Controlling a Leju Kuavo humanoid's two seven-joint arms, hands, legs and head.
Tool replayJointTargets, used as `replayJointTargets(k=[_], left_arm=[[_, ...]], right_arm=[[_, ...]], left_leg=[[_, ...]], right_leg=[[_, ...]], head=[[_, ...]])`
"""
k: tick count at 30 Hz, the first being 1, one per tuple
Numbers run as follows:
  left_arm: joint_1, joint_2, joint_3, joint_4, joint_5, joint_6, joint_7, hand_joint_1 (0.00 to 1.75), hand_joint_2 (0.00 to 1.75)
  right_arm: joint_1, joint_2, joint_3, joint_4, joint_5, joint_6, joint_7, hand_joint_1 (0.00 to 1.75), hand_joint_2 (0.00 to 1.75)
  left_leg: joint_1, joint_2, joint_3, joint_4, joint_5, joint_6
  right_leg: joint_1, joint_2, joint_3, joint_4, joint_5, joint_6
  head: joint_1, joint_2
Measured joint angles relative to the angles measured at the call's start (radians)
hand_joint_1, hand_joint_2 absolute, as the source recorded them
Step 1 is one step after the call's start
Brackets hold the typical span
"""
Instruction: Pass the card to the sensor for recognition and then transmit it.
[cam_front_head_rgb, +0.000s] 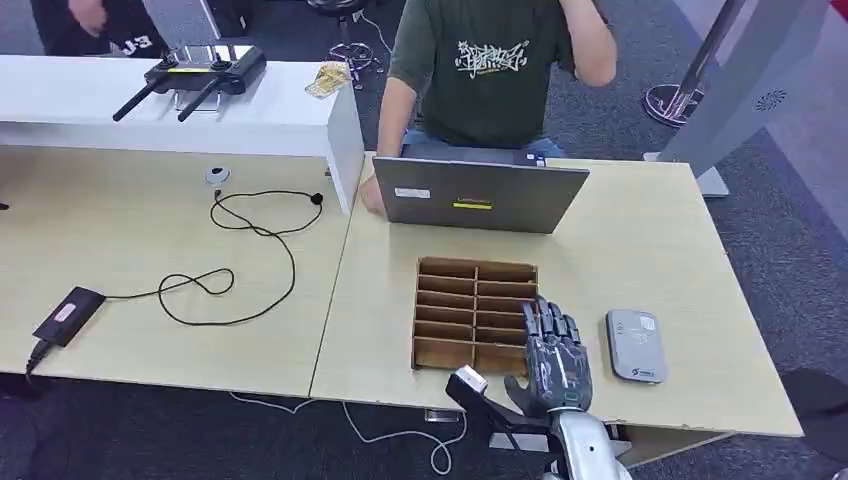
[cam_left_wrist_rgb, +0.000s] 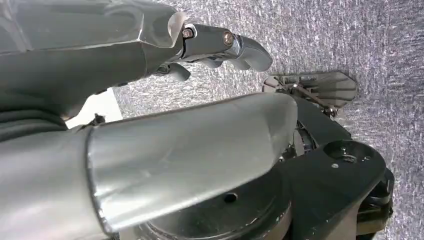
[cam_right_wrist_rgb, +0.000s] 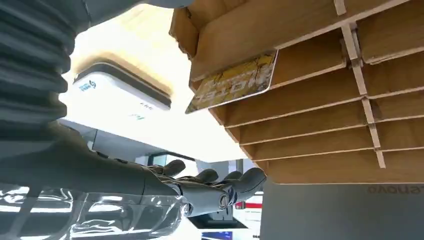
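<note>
Yellow card (cam_right_wrist_rgb: 234, 83) in wooden rack (cam_front_head_rgb: 474, 312)

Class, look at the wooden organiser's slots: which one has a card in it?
The second slot from the robot in the column on the card reader's side of the wooden organiser. A yellow card sticks out of it near the right hand; the others look empty.
</note>
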Motion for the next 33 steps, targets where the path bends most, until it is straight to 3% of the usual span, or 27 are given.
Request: replayJointTargets(k=[33], left_arm=[[0.0, 0.003, -0.001, 0.013, 0.01, 0.0, -0.008, 0.0, 0.0]], right_arm=[[-0.03, -0.005, 0.008, 0.06, -0.023, -0.027, 0.0, 0.0, 1.75]], left_leg=[[0.0, 0.0, 0.0, 0.0, 0.0, 0.0]], right_leg=[[0.0, 0.0, 0.0, 0.0, 0.0, 0.0]], head=[[0.0, 0.0]])
